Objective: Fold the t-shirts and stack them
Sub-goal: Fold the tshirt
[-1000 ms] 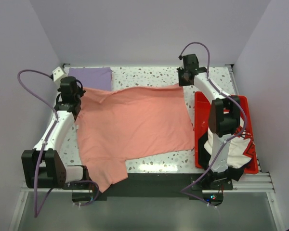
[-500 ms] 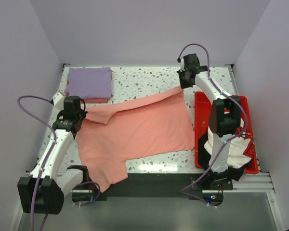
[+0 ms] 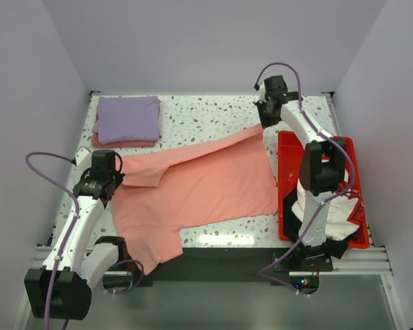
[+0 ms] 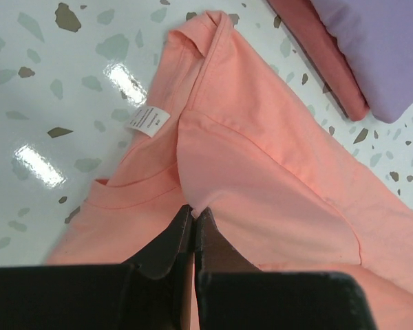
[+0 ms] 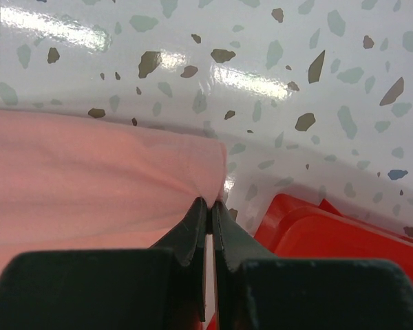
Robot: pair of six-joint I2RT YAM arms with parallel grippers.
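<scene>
A salmon-pink t-shirt (image 3: 199, 185) lies spread over the middle of the table, one sleeve hanging over the near edge. My left gripper (image 4: 194, 212) is shut on a fold of it by the collar (image 4: 134, 199), where a white label (image 4: 149, 119) shows; from above this gripper (image 3: 104, 180) sits at the shirt's left end. My right gripper (image 5: 210, 203) is shut on the shirt's far right corner (image 5: 205, 165), beside the tray. A folded lavender t-shirt (image 3: 128, 117) rests on a folded darker pink one (image 3: 124, 143) at the back left.
A red plastic tray (image 3: 289, 148) stands along the right edge of the table with white and black cloth (image 3: 337, 220) in it, partly hidden by my right arm. The terrazzo table (image 3: 206, 113) has walls close on three sides.
My left gripper has pulled the shirt's collar end toward the near edge, uncovering the folded stack. The shirt's far edge now runs slanted. My right gripper stayed almost still.
</scene>
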